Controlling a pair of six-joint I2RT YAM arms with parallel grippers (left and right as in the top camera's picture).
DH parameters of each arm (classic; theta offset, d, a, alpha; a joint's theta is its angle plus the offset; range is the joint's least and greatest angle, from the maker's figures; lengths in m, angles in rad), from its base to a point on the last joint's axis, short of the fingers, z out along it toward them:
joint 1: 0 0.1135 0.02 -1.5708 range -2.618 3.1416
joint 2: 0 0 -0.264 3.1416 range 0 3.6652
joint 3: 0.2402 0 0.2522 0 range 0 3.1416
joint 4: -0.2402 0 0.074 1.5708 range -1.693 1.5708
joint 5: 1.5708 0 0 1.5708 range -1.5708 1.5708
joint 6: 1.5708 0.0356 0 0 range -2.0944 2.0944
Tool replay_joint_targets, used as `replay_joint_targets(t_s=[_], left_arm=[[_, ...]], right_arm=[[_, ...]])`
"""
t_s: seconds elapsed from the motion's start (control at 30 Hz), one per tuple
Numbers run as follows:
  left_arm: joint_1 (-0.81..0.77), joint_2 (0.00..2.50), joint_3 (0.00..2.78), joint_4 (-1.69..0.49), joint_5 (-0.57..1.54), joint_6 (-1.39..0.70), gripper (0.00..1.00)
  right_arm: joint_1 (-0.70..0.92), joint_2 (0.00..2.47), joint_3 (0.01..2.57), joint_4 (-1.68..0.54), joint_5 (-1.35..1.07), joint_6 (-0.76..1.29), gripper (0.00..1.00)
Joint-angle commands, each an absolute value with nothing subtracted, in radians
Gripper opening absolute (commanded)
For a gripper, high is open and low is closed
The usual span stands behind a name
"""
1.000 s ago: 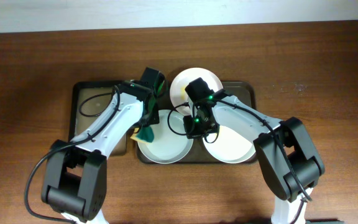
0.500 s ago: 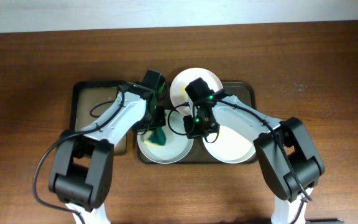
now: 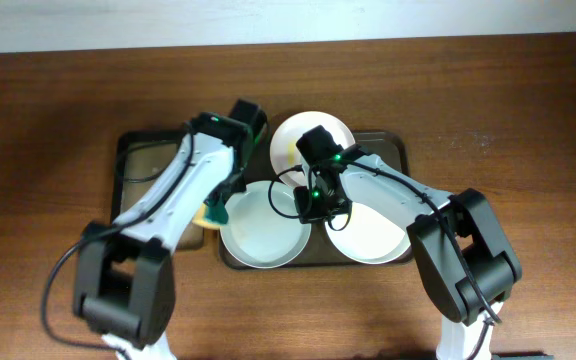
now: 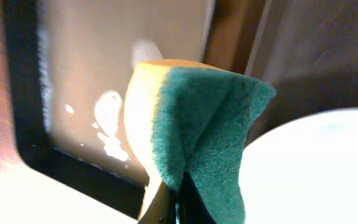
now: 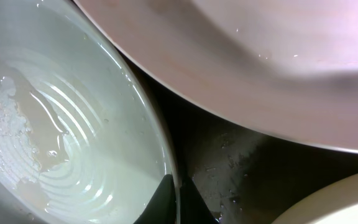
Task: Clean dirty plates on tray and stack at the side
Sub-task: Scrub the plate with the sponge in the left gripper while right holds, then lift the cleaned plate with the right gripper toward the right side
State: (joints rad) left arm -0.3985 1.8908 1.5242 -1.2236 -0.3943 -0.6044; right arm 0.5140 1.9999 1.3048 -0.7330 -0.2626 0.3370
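Worktop (image 3: 528, 120) is dark reddish-brown wood grain with a strip of plain white wall (image 3: 268, 20) along the far edge, and that's all the room you get to see. The big tray (image 3: 388, 148) sits mid-worktop, dark with rounded corners. All three plates are on it: far plate (image 3: 318, 135) at the back, near-left plate (image 3: 258, 235) and near-right plate (image 3: 373, 235) side by side at the front, pretty much filling it. A narrow black tray (image 3: 143, 180) sits just beside its left end, floor shiny with pale glare in the left wrist view.

Left gripper (image 3: 216, 208) has its jaws pinched tight on a folded yellow-and-green sponge (image 4: 197, 124), which hangs at the near-left plate's left rim, about over the seam between the two trays. Right gripper (image 5: 176, 199) has its jaws clamped narrow on that same plate's right rim. The plate's inside is wet with a rippled film of water, and the tray floor between the plates shows droplets.
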Motion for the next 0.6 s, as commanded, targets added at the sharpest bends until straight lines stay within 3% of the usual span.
replay_joint_targets(t_s=[0.0, 0.27, 0.57], left_arm=[[-0.367, 1.715, 1.574, -1.228, -0.403, -0.668, 0.00], [-0.170, 1.555, 1.573, -1.314, -0.395, -0.666, 0.00], [-0.040, 1.555, 1.515, -1.318, -0.345, -0.665, 0.00]], right_arm=[[0.512, 2.003, 1.290, -0.748, -0.199, 0.330, 0.04], [0.517, 1.834, 1.320, -0.774, -0.167, 0.330, 0.04], [0.646, 1.654, 1.365, -0.834, 0.349, 0.284, 0.04]])
